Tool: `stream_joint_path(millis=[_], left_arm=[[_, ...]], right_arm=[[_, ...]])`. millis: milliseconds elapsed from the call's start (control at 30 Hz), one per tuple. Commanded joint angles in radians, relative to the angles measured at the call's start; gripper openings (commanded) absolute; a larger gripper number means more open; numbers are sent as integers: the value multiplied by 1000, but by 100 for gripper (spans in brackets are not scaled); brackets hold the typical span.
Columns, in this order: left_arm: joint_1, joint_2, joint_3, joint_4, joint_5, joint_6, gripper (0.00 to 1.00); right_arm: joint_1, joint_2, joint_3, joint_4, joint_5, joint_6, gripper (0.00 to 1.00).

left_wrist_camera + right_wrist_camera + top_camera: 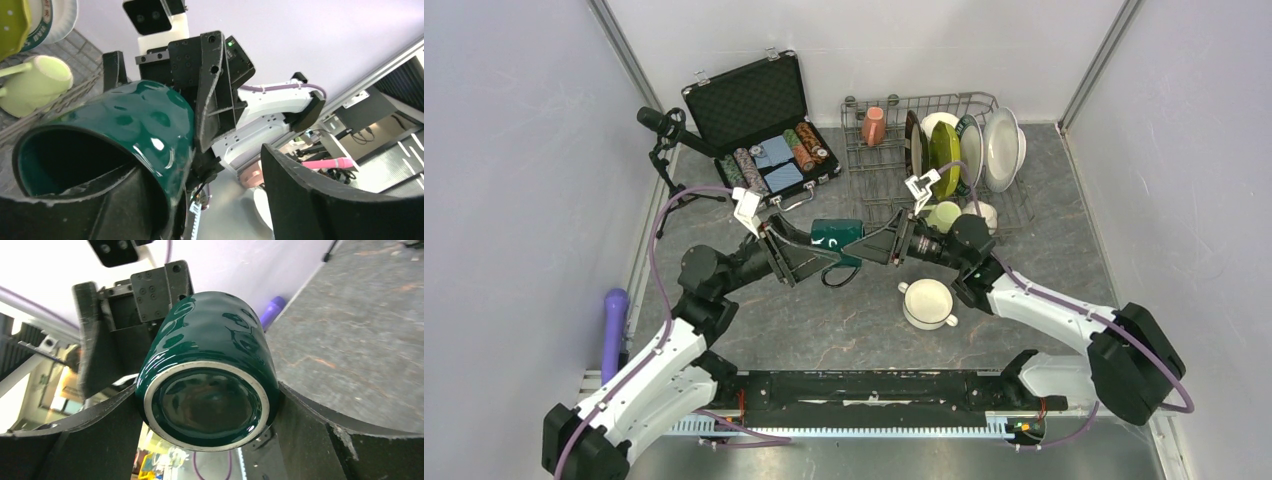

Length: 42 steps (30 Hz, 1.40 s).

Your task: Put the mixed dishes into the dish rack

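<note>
One dark-teal mug (836, 238), part hidden, in right pincer (864, 244)

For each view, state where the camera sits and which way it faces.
Top external: above, behind the robot, looking down on the table; left arm and right arm show.
Left wrist: on the left arm, facing into the teal mug; left fingers show.
Right wrist: on the right arm, facing the mug's base; right fingers show.
Shared by both wrists: the mug.

The right end effector (207, 400) covers both flanks of the dark-teal mug (215, 340), whose handle and mouth are hidden in the right wrist view.
</note>
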Motion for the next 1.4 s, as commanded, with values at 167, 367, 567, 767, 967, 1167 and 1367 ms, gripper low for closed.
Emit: stream_joint_path(millis=[167,367,567,767,967,1167,1367], left_arm=[[-4,-141,74,-369,-164,210,100],[-4,-253,209,-827,-522,401,100],[-4,-256,239,-954,-579,497,100],[-5,-244,228,-946,-526,558,100],[-5,-237,212,-958,-582,582,100],[-5,-238,180,-938,-584,591,100],[-5,-218,175,-925,-577,605,100]], right_arm=[[-92,-137,108,-306,178,-225,3],[-115,-100,301,-651,363,-499,2],[-115,128,653,-1015,588,-779,0],[-115,419,979,-1226,748,-942,0],[-116,712,1287,-1364,851,-1063,0],[-120,842,1366,-1338,865,-1101,0],[-121,903,1366,-1267,860,-1115,0]])
